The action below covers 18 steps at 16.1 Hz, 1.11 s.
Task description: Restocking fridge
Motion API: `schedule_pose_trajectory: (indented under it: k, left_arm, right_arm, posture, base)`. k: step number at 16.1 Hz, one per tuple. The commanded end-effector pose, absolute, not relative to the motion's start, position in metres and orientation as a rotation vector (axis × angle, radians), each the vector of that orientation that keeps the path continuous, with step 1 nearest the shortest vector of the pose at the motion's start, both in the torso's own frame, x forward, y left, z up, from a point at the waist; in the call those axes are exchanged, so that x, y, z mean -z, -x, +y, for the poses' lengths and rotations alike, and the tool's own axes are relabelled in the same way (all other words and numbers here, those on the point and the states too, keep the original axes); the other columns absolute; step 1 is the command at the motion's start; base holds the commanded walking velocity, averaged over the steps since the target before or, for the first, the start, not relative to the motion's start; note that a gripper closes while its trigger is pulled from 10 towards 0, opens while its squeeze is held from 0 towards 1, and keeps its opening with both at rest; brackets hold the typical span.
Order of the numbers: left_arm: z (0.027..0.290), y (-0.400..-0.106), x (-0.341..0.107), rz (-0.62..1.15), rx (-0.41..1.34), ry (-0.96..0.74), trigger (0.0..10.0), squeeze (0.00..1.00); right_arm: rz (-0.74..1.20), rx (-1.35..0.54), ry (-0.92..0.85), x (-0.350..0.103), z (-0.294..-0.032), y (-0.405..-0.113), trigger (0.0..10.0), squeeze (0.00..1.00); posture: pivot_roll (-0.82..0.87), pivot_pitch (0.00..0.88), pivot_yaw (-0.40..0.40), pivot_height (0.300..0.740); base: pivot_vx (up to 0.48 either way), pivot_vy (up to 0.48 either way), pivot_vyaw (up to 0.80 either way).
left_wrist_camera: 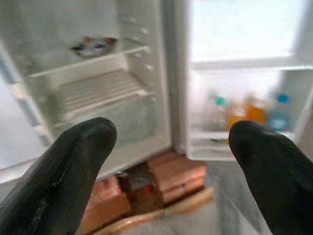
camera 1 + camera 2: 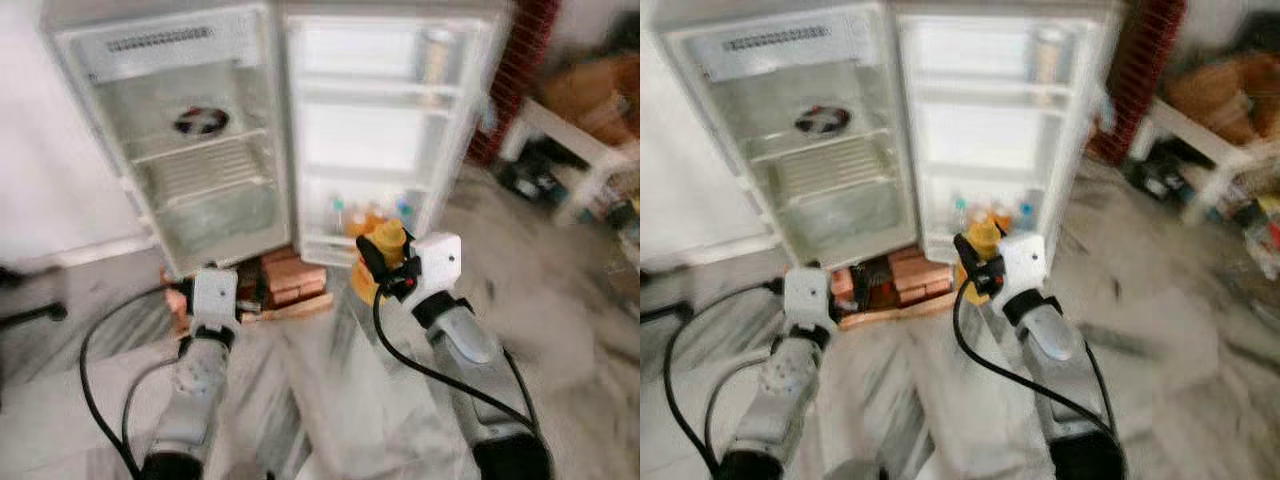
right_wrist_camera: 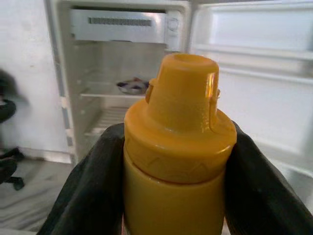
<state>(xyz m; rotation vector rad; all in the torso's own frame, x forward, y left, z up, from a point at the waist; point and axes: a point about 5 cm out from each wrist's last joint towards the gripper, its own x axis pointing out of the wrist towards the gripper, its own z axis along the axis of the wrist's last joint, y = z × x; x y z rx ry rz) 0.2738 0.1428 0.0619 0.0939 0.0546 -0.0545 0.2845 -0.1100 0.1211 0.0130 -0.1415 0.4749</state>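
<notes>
A small white fridge (image 2: pixel 110 130) stands open on the floor ahead, its door (image 2: pixel 355 135) swung out to the right. Several bottles (image 2: pixel 372 215) stand in the door's lowest shelf, and a dark round dish (image 2: pixel 201 121) lies on an upper shelf inside. My right gripper (image 2: pixel 385 262) is shut on a yellow squeeze bottle (image 3: pixel 178 147), held upright in front of the door's lower part. To the left, my left gripper (image 1: pixel 173 161) is open and holds nothing, pointing at the fridge's base. The picture is somewhat blurred.
Red bricks and a wooden board (image 2: pixel 285 278) prop up the fridge. At the right stands a white table (image 2: pixel 570 150) with clutter on and under it. A dark chair foot (image 2: pixel 30 315) sits at the left. Black cables (image 2: pixel 95 350) trail from both arms.
</notes>
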Motion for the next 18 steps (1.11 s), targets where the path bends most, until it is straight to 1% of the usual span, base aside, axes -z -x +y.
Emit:
schedule_pose_trajectory:
  k: [1,6,12,17,18]
  left_arm:
    - [0.154,-0.272,-0.057,0.085,0.016,-0.119,10.0,0.0]
    - [0.15,-0.273,-0.057,0.085,0.042,-0.118,10.0,0.0]
    - [0.15,-0.275,-0.058,0.087,0.029,-0.12,10.0,0.0]
    - [0.149,-0.274,-0.055,0.101,0.026,-0.125,10.0,0.0]
    - [0.15,-0.274,-0.055,0.11,0.007,-0.115,10.0,0.0]
  right_arm:
    - [-0.194,-0.498,-0.018,-0.133,-0.1,-0.285,10.0,0.0]
    - [-0.187,-0.475,-0.044,-0.132,-0.104,-0.288,10.0,0.0]
    - [-0.211,-0.556,-0.021,-0.134,-0.092,-0.283,10.0,0.0]
    - [-0.252,-0.597,0.012,-0.142,-0.086,-0.283,10.0,0.0]
    - [-0.26,-0.633,0.024,-0.144,-0.082,-0.282,10.0,0.0]
  posture:
    - [0.11,0.042,-0.007,0.74]
    - [0.11,0.04,-0.006,0.74]
    - [0.11,0.041,-0.005,0.74]
    - [0.11,0.043,-0.005,0.74]
    - [0.11,0.043,-0.006,0.74]
  base:
    - [0.431,0.0,0.0]
    - [0.439,0.0,0.0]
    - [0.439,0.0,0.0]
    - [0.411,0.247,0.0]
    - [0.247,0.251,0.0]
